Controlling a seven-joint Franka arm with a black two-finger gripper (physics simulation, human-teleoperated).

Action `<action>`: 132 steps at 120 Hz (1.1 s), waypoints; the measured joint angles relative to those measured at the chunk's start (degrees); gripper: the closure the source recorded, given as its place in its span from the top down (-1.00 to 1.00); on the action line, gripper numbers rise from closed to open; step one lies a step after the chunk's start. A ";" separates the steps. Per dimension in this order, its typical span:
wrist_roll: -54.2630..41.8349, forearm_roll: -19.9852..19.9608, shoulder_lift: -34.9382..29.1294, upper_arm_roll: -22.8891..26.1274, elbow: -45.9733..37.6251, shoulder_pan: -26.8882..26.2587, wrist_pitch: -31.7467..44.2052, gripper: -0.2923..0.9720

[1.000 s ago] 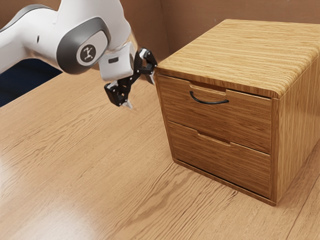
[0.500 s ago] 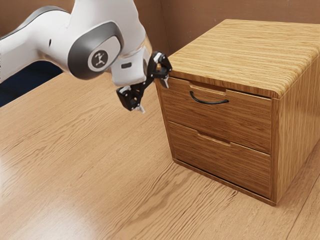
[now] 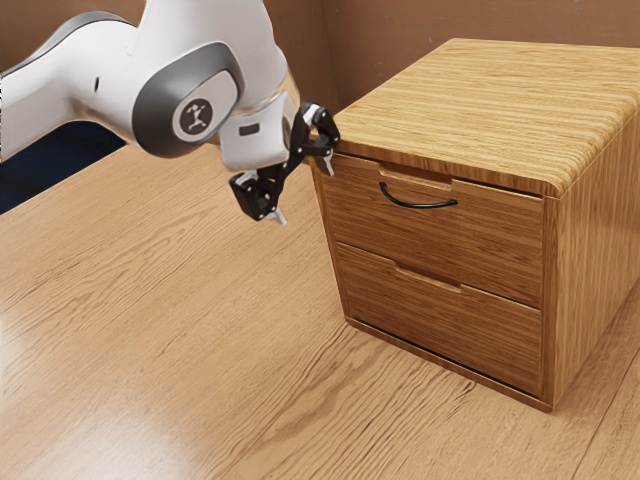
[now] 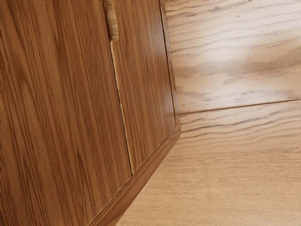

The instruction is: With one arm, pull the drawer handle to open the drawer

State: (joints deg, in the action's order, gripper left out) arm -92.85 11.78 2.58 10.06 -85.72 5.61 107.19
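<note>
Black handle [image 3: 417, 201]: thin curved bar on the upper drawer [image 3: 470, 240], just under the top lip, toward that drawer's left half in the exterior view.
Handle axis: runs sideways across the drawer front and sags in the middle.
Drawer state: front looks flush with the cabinet [image 3: 500, 100], so not yet pulled.
Gripper [image 3: 291, 166]: level with the cabinet's near left front corner, clear of the handle.
Fingers [image 3: 318, 122]: spread wide with nothing between them, one high by the corner, the other lower and further left.
Direction to handle: toward the exterior view's right and slightly lower, along the drawer face.
Judgement: the spread runs diagonally, not yet lined up for straddling a sideways bar.
Wrist view: cabinet front [image 4: 61, 117] close ahead, wooden table [image 4: 235, 141] beside it.
</note>
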 joint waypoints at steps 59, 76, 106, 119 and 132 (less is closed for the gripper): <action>0.16 0.16 -2.41 3.45 0.30 0.17 -3.79 0.50; 0.40 0.41 -2.65 4.83 0.94 0.77 -4.25 0.50; 0.69 0.42 -3.04 9.13 1.21 3.42 -5.11 0.50; 0.81 0.54 -2.64 9.44 1.23 2.63 -4.46 0.50; 0.91 0.58 -1.89 10.09 1.24 2.06 -3.05 0.51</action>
State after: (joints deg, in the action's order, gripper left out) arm -91.94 12.36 0.69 20.15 -84.49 7.67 104.14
